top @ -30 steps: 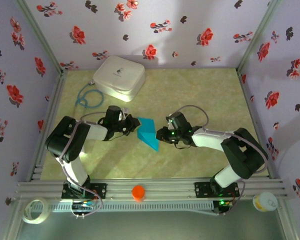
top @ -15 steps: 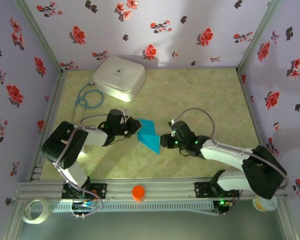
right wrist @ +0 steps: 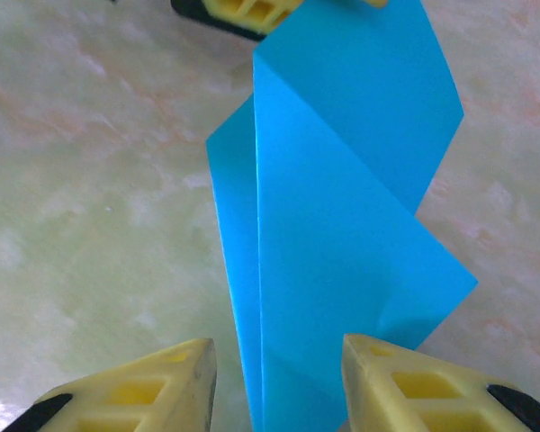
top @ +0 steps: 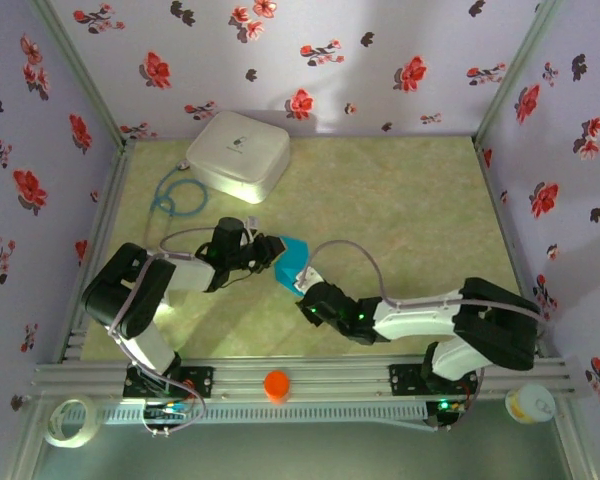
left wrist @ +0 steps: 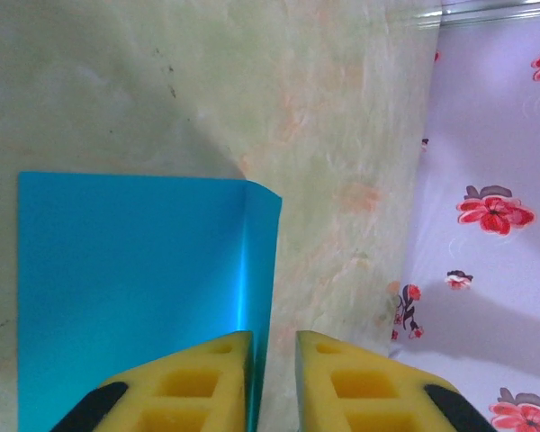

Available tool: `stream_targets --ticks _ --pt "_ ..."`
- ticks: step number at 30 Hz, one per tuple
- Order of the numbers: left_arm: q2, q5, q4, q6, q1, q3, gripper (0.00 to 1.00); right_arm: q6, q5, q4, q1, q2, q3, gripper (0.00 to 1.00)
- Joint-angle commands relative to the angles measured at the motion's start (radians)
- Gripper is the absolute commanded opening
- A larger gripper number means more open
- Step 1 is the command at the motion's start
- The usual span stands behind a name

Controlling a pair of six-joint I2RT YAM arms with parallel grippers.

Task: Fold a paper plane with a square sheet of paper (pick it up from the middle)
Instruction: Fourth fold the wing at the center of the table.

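The turquoise-blue sheet of paper [top: 291,258] lies on the table mat, folded into an angular, pointed shape with a lengthwise crease. My left gripper [top: 271,251] is at its left end. In the left wrist view the yellow pads [left wrist: 207,373] stand a narrow gap apart, and the paper [left wrist: 135,279] has its right edge running down beside the left pad. My right gripper [top: 304,288] is at the paper's near tip. Seen from the right wrist, the creased paper [right wrist: 342,225] runs down between the wide-apart tips of this gripper [right wrist: 277,344], which stands open, touching neither pad.
A white rounded box [top: 238,153] sits at the back left, with a coiled blue cable [top: 177,195] beside it. An orange cap [top: 276,385] rests on the front rail. Flowered walls close in the left, back and right sides.
The right gripper has swung left and nearer, from the paper's right side to its near tip, and its jaws have widened. The left gripper's jaws have parted slightly; the paper has shifted a little.
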Motion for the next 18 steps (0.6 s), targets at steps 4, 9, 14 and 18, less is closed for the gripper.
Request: stream_targets --ticks 4,9,14,18 --pt "-0.004 0.032 0.023 -0.007 -0.002 0.022 0.14 -0.101 0.197 0.042 0.031 0.089 0.068 0.43" --pt "-0.001 0.038 0.028 -0.01 -0.002 0.026 0.11 -0.096 0.209 0.043 0.032 0.126 0.076 0.41" --pt "0.002 0.038 0.03 -0.011 -0.003 0.026 0.1 -0.077 0.215 0.052 0.032 0.153 0.077 0.4" --pt "0.002 0.037 0.029 -0.011 -0.002 0.026 0.09 -0.062 0.221 0.066 0.032 0.164 0.076 0.37"
